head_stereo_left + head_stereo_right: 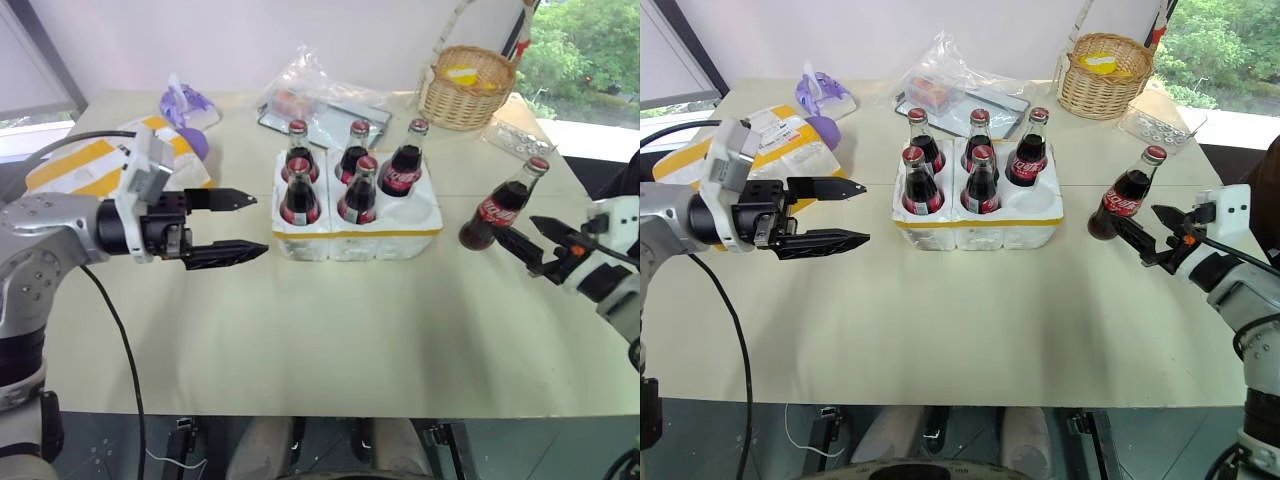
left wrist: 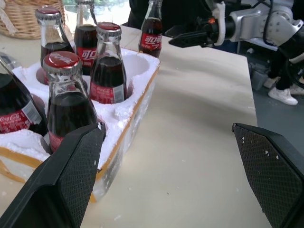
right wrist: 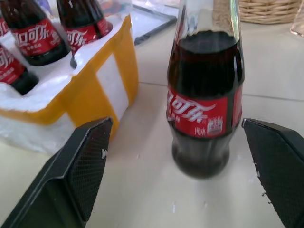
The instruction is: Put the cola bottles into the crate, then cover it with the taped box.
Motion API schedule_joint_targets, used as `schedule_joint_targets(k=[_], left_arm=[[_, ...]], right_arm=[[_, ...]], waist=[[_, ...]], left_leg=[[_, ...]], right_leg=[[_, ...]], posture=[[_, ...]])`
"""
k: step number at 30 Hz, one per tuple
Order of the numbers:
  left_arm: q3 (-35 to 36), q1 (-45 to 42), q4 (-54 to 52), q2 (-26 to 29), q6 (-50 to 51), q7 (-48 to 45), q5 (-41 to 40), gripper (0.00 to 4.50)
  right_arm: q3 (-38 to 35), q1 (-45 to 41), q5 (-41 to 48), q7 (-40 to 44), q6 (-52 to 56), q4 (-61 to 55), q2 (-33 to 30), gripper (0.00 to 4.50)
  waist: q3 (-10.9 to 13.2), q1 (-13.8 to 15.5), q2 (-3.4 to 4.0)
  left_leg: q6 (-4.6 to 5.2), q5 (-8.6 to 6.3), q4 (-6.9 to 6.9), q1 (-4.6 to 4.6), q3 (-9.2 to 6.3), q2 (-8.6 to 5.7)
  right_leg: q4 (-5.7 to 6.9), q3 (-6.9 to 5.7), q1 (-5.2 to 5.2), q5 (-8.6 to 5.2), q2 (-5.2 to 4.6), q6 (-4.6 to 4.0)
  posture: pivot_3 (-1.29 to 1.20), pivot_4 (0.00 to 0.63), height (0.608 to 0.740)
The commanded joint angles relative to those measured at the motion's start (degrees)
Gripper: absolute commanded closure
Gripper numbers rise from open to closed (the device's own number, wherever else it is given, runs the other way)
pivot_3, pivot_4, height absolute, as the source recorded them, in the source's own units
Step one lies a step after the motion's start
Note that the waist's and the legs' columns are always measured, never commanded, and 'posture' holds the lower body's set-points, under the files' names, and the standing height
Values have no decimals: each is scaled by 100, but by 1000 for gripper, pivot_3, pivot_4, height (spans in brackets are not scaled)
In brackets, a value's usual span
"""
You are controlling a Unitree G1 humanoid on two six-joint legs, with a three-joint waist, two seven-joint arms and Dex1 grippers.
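The crate (image 1: 400,232), a low white foam block with a yellow tape band, stands mid-table. Several cola bottles (image 1: 300,195) stand upright in its holes, and the front right hole (image 1: 1035,200) is empty. One more cola bottle (image 1: 498,207) stands on the table to the crate's right. My right gripper (image 1: 515,227) is open, its fingers (image 3: 90,161) pointing toward that bottle (image 3: 204,109) but still short of it. Left of the crate, my left gripper (image 1: 260,224) is open and empty, pointing at it. The taped box (image 1: 790,140) lies at the far left, partly behind my left arm.
A wicker basket (image 1: 465,85) stands at the back right, with a clear plastic tray (image 1: 515,135) beside it. A crumpled plastic bag over a dark tray (image 1: 320,95) lies behind the crate. A purple pack (image 1: 185,105) sits at the back left. Bare table (image 1: 330,330) lies in front.
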Motion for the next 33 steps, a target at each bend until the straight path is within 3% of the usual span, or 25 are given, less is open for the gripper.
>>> schedule_joint_targets(k=[1, 13, 16, 18, 24, 29, 33], left_arm=[[41, -76, -166, -11, -107, 93, -80, 26], [-62, -118, -165, -82, -220, 236, -25, 26], [-106, -137, -126, -90, -289, 257, 30, 0], [-123, -142, -124, -98, -307, 282, 27, 0], [-103, -64, -88, -121, -362, 370, 1, 0], [-69, 32, -52, -181, -382, 467, 19, 0], [-88, 40, -24, -228, -427, 525, 57, 0]], right_arm=[[198, -369, -285, 61, -324, 421, 63, 0], [718, -1845, -967, 71, -1063, 2326, 532, 0], [684, -1997, -1004, 84, -1229, 2551, 636, 798], [679, -1987, -987, 128, -1264, 2472, 674, 1701], [294, -1919, -497, 164, -1127, 1657, 751, 1662], [-164, -2117, 1036, 46, 27, 263, 850, 1662], [-122, -2260, 1867, -225, 685, -392, 997, 1662]], waist=[[0, -1, 0], [1, -129, 1], [1, -146, 2], [1, -140, 2], [10, -149, 16], [34, -145, 57], [35, -160, 58]], left_leg=[[0, 0, 0, 0, 0, 0], [-2, 1, -2, 0, -3, -2], [-2, 1, -4, 0, -3, -2], [-2, 1, -4, 0, -3, -2], [-3, 1, -8, -1, -3, -2], [-3, 1, -11, -9, -1, -2], [-4, 1, -18, -9, -2, 2]], right_leg=[[0, 0, 0, 0, 0, 0], [3, 1, -1, 10, 3, 15], [3, 2, -1, 10, 3, 16], [4, 2, -2, 10, 4, 16], [5, 4, -8, 10, 4, 16], [7, 10, -20, 11, 3, 17], [8, 10, -24, 10, 4, 16]], posture=[[0, 150, 740], [0, 150, 740], [0, 150, 740], [0, 150, 740], [0, 150, 740], [0, 150, 740], [0, 150, 740]])
